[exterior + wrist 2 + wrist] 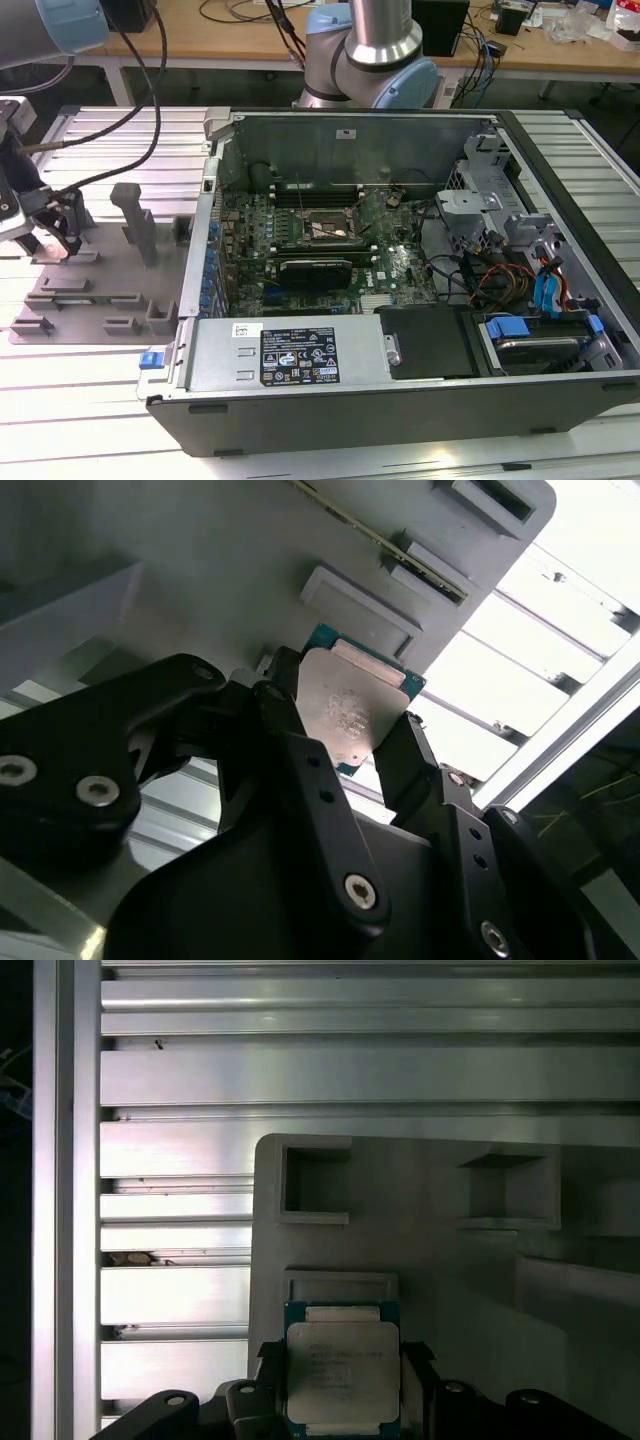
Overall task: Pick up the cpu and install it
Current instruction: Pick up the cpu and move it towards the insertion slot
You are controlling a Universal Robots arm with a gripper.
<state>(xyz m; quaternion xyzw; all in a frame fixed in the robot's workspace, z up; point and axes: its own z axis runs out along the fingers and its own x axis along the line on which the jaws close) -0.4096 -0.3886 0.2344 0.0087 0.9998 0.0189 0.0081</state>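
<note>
Pincer (348,708) clenched on cpu (352,715), fingertips on opposite edges. Chip sits between them, just above grey fixture (440,1280) and well apart from motherboard socket (325,228). Risk, likely: thin edge grip lets chip tilt or slip, and skewed seating bends socket pins.

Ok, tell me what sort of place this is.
Probably a robotics lab set up for PC assembly: an open computer case lies on a slatted aluminium table, a robot arm stands behind it, and the gripper clamps a cpu over a grey fixture.
</note>
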